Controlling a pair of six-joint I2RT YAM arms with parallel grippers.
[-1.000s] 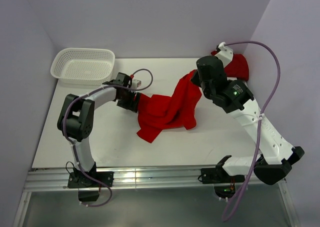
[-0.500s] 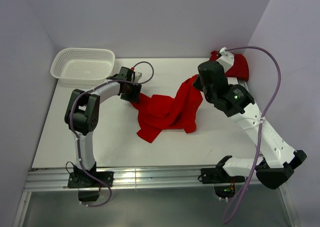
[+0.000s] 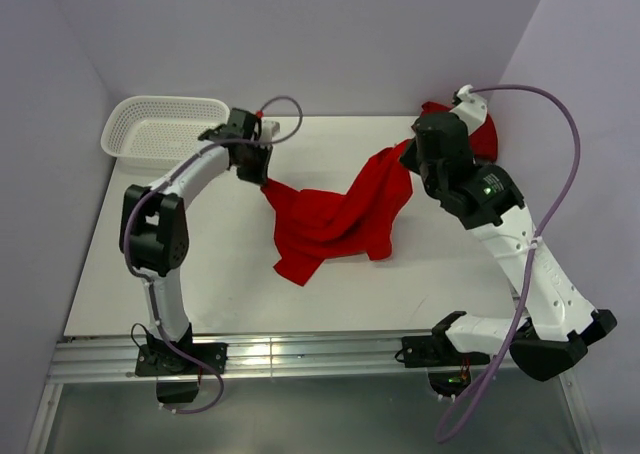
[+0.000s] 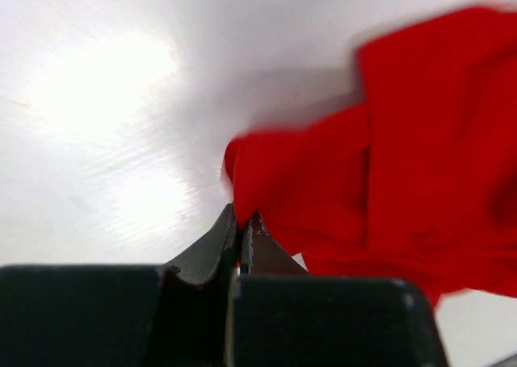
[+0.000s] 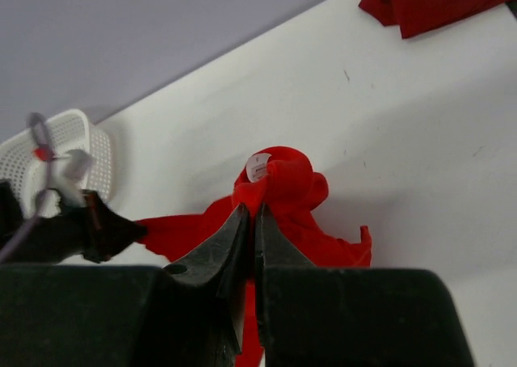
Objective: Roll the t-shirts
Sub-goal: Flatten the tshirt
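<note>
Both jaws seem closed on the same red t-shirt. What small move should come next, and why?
Probably draw the two arms slowly apart. The left arm's jaws pinch one edge of the t-shirt and the right arm's jaws pinch a bunched part near its label, so the cloth lies crumpled in folds between them; it likely needs spreading flat before rolling.

held t-shirt [image 4: 380, 181]: blurred in left wrist view, cut off at right edge; lower part behind finger bodies in both wrist views
second t-shirt [image 3: 488, 139]: mostly behind right arm [image 3: 500, 224] in top view; cut off by top edge in right wrist view
right gripper [image 5: 255, 212]: fingertips under its own wrist from above
basket [image 5: 89, 137]: cut by left edge, right wrist view
white tag [image 5: 258, 166]: print too small to read
</note>
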